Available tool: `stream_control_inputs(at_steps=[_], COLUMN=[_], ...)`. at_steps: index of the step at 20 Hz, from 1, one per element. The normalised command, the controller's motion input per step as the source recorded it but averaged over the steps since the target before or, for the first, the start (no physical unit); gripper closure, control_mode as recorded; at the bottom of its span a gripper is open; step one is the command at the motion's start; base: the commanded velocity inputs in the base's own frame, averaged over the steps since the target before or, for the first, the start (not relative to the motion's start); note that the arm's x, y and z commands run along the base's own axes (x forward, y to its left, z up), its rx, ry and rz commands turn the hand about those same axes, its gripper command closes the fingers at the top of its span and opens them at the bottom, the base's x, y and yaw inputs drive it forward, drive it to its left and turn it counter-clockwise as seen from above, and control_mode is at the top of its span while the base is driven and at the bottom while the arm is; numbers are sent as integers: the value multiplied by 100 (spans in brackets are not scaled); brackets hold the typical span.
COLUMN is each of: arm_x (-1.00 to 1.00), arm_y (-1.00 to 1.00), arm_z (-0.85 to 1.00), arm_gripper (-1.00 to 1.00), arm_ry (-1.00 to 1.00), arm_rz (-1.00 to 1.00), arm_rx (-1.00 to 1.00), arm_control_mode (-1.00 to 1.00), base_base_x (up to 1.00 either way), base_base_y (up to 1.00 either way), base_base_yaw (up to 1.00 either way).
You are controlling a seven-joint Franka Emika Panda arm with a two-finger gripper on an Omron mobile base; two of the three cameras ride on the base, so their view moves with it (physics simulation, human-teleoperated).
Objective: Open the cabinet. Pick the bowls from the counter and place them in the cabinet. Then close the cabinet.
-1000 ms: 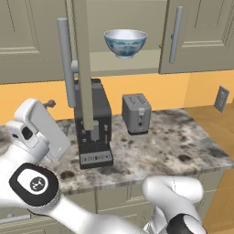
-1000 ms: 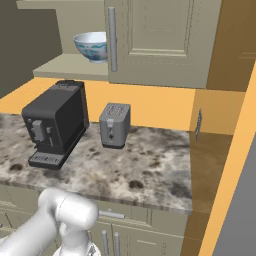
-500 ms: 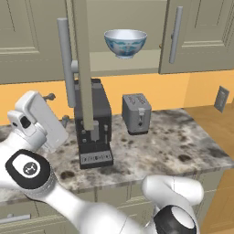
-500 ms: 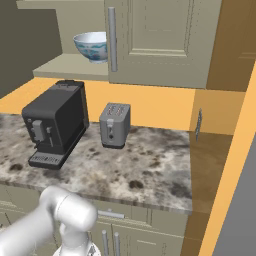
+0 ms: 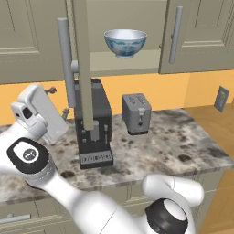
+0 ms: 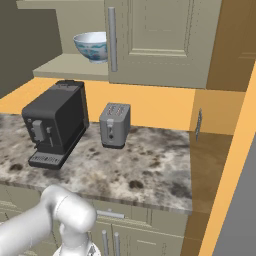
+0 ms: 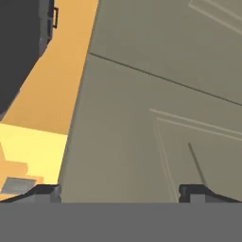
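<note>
Spread wide apart, the hand (image 7: 120,191) is seen with its two dark fingertips (image 7: 45,192) standing at either side of the hand view, and nothing is held between them. Before the hand, a grey-beige raised-panel door surface is faced, with an orange wall strip beside it. In the left base view the white arm (image 5: 34,137) is raised at the left, above the desk (image 5: 169,146), its wrist near the open cabinet door.

The cabinet (image 5: 114,45) is open on one side: its left door (image 5: 82,59) is swung out edge-on toward the camera, with a long silver bar handle (image 5: 65,68) on it, while the right door (image 5: 196,34) is shut, its handle (image 5: 173,34) vertical. On the cabinet shelf the white and pale-blue bowl (image 5: 125,42) is set upright, also seen in the right base view (image 6: 92,46).

On the desk below, a black coffee machine (image 5: 93,123) is stood under the open door, and a grey toaster (image 5: 136,113) is placed just beside it to the right, apart from it. A wall outlet (image 5: 221,98) is fixed on the orange wall at the right.
</note>
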Motion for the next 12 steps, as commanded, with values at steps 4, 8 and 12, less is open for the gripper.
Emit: stream_control_inputs(at_steps=[4,8,12], arm_x=[19,11,17], arm_y=[-24,-30,-35], arm_z=[3,6,15], arm_gripper=[-100,-100,-100], arm_ry=[0,0,0], arm_rz=[0,0,0], arm_rx=[0,0,0], arm_control_mode=[-100,-100,-100], base_base_x=[0,0,0], base_base_y=[0,0,0], base_base_yaw=[0,0,0])
